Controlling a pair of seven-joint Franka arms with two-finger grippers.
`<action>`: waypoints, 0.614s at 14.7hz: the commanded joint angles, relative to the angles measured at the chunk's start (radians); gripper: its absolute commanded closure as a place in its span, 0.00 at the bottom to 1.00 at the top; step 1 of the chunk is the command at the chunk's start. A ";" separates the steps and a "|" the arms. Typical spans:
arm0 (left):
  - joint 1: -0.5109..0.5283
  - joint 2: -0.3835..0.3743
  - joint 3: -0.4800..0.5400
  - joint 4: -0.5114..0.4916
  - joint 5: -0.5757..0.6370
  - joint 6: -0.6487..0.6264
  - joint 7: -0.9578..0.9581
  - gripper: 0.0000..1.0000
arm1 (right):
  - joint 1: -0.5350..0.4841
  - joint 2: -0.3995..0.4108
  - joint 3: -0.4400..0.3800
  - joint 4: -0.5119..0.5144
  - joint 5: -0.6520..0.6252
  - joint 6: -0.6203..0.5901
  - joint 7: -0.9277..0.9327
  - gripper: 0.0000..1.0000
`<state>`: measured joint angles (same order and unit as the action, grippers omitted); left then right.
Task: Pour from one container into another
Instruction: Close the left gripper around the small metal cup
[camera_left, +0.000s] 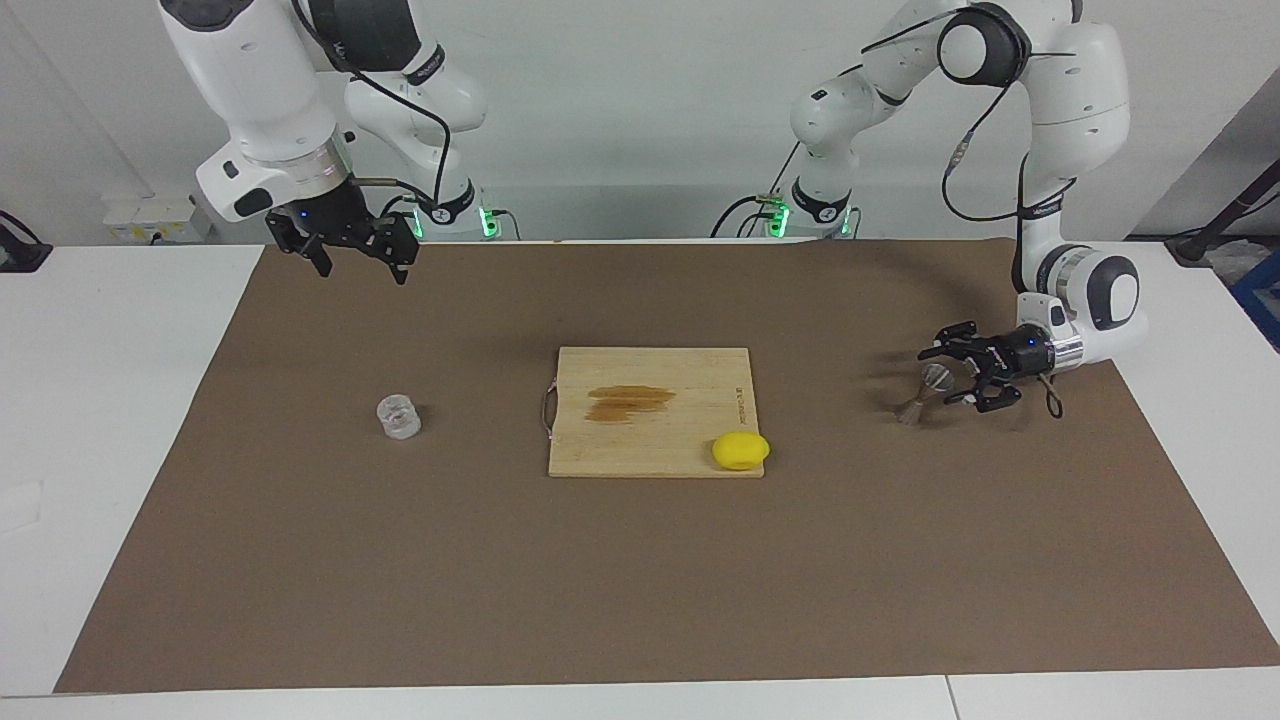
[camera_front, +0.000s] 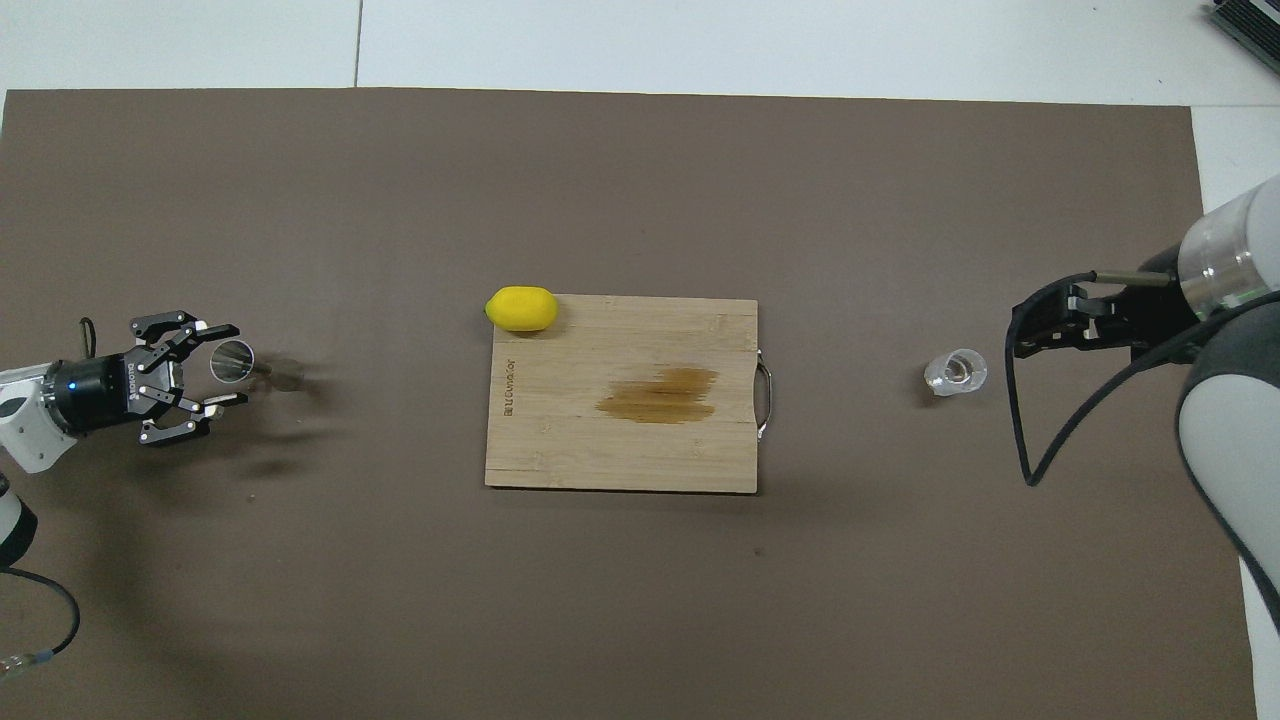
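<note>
While the right gripper (camera_left: 355, 262) hangs at the upper left of the facing view with its jaws apart, the left gripper (camera_left: 950, 377) sits low at the right of that view, its jaws spread around the metal jigger (camera_left: 925, 391) without clamping it. At centre left on the brown mat (camera_left: 640, 580) stands the glass cup (camera_left: 398, 417).
</note>
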<state>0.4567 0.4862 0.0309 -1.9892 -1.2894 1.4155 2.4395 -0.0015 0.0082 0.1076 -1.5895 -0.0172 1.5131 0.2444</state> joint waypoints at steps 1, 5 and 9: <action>0.003 -0.001 0.000 -0.011 -0.021 0.013 0.021 0.27 | -0.011 -0.024 0.004 -0.029 -0.006 0.019 -0.019 0.00; 0.003 -0.001 0.000 -0.011 -0.021 0.014 0.019 0.39 | -0.011 -0.024 0.004 -0.029 -0.006 0.019 -0.019 0.00; 0.003 -0.001 0.000 -0.008 -0.021 0.014 0.018 0.54 | -0.011 -0.024 0.004 -0.029 -0.006 0.019 -0.019 0.00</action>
<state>0.4573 0.4862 0.0310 -1.9892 -1.2912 1.4197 2.4404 -0.0015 0.0082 0.1076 -1.5896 -0.0172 1.5131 0.2444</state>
